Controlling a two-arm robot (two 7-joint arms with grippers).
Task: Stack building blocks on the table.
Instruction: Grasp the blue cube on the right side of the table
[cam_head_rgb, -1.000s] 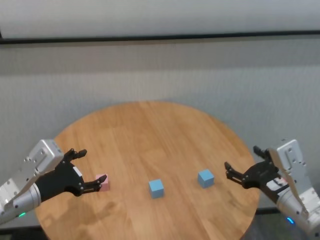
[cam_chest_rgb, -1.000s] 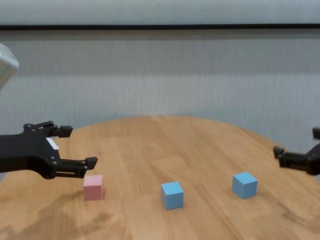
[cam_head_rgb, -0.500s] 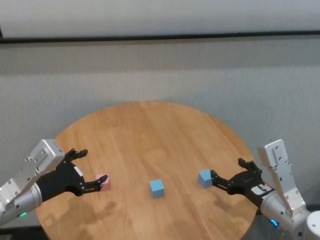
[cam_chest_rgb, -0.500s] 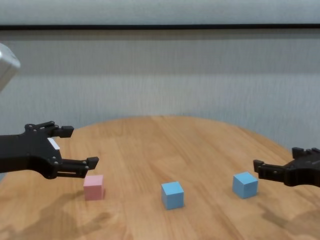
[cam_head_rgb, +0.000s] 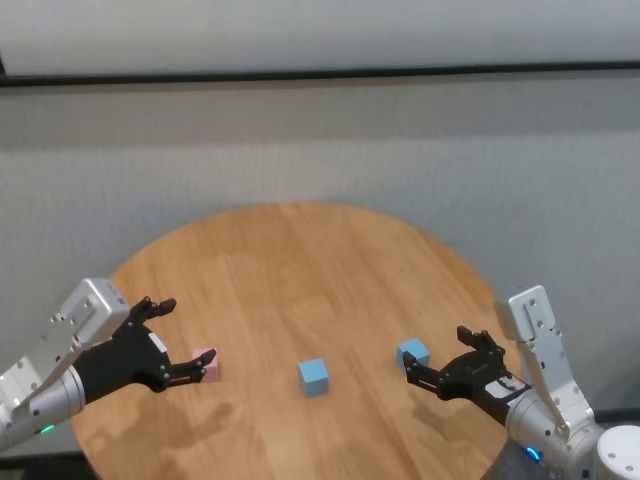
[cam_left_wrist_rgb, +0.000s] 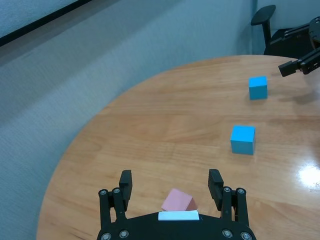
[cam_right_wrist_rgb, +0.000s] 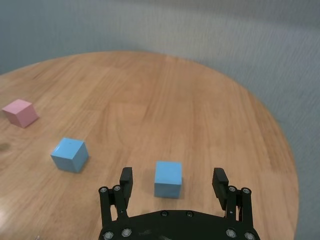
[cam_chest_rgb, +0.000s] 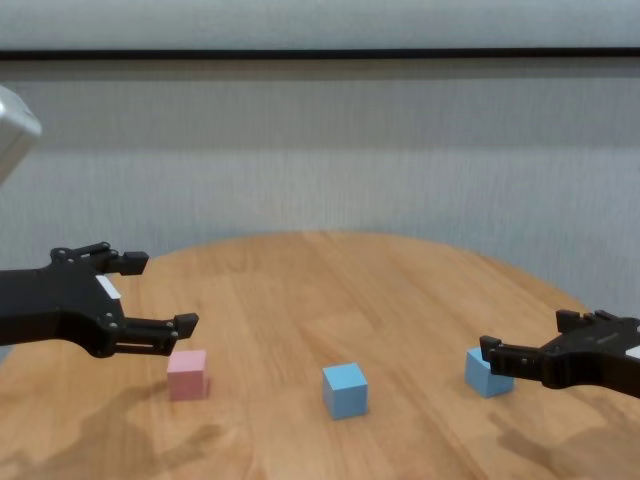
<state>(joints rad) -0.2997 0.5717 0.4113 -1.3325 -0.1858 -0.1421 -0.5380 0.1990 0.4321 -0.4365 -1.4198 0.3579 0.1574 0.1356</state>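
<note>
Blocks lie apart, unstacked. Right gripper (cam_right_wrist_rgb: 174, 187), jaws spread and empty, brackets the right blue cube (cam_right_wrist_rgb: 168, 178) at the table's (cam_head_rgb: 300, 260) four o'clock: centre it, then close squarely. Left gripper (cam_head_rgb: 170, 338), released, hovers beside the pink cube (cam_head_rgb: 204, 362) at eight o'clock; middle blue cube (cam_head_rgb: 313, 376) near six.

A pale grey textured wall (cam_head_rgb: 320, 150) fills the far background, crossed high up by a thin dark horizontal strip (cam_head_rgb: 320, 75) with lighter wall above it. A black office chair (cam_left_wrist_rgb: 264, 25) stands on the right.
</note>
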